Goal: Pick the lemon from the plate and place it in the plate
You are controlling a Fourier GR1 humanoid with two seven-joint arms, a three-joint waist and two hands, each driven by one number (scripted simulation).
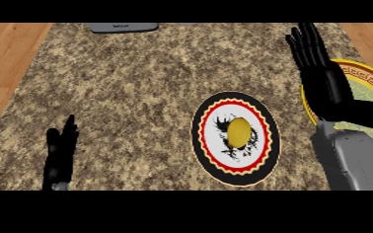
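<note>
A yellow lemon (pixel 239 131) lies at the middle of a round plate (pixel 211 150) with a black and red rim and a white centre. At the right edge a second plate (pixel 358 74) with a yellow rim shows partly, behind my right hand (pixel 324 86). That hand is raised with straight fingers pointing away from me, to the right of the lemon and apart from it. My left hand (pixel 59 150) rests open at the lower left, fingers up, far from both plates.
A grey flat object (pixel 124 27) lies at the counter's far edge, upper left. The speckled stone counter (pixel 124 94) has wooden floor along its left and upper right sides.
</note>
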